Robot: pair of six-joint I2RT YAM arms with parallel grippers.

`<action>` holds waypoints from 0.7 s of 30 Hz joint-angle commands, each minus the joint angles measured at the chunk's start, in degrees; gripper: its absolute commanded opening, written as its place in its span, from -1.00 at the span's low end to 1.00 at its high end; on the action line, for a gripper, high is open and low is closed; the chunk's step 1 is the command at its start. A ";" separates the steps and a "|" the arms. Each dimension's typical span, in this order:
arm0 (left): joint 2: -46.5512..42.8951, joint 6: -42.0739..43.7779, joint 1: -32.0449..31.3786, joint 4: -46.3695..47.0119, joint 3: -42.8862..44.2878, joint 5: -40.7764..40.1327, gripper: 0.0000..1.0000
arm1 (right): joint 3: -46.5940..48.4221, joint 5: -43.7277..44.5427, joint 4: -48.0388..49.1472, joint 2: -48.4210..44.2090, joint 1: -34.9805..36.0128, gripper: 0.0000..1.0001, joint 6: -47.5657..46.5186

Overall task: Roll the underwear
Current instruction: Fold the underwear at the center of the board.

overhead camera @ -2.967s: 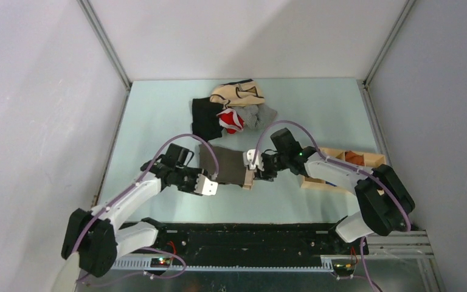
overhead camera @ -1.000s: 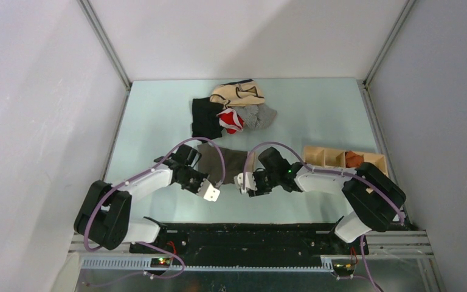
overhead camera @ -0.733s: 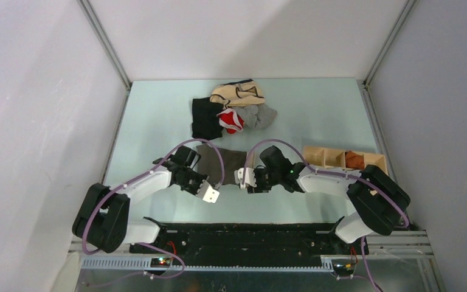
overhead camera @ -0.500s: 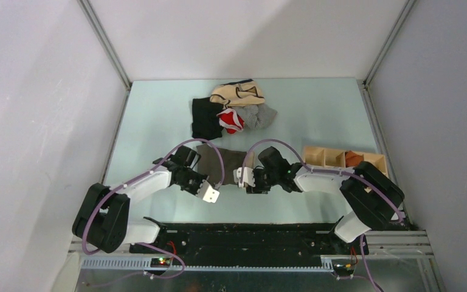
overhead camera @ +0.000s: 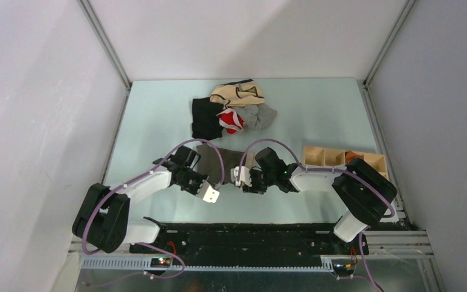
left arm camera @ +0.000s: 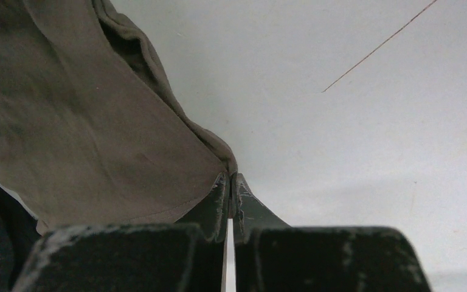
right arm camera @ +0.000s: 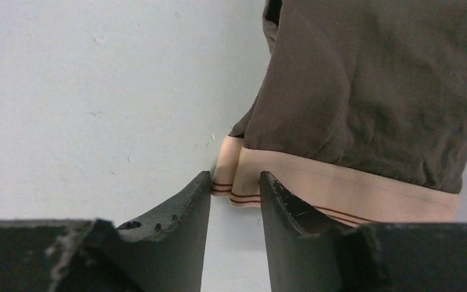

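Two grippers meet the underwear [overhead camera: 222, 162], which lies flat on the table [overhead camera: 158, 121] near its middle. The left gripper [left arm camera: 230, 182] is pressed together at the brown hem; whether it has caught fabric I cannot tell. The right gripper [right arm camera: 234, 180] stands spread, its tips at the folded corner of the cream waistband [right arm camera: 340, 190].
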 commanded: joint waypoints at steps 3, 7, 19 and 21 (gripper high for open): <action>-0.86 1.13 -0.38 0.44 -0.97 -0.50 -0.95 | 0.41 -0.17 -3.57 2.98 1.08 -0.54 0.48; -0.84 0.99 -0.23 -0.17 -0.92 -1.46 -0.96 | 1.82 0.03 -7.27 2.06 0.99 -0.82 -1.48; -4.95 -2.28 -0.07 -13.05 5.77 1.38 -1.00 | 12.62 -9.18 -24.66 -2.25 -7.46 -1.00 -3.00; -3.69 -3.72 -0.07 -17.97 8.69 2.79 -1.00 | 13.37 -11.28 -28.87 -3.13 -8.85 -1.00 -4.65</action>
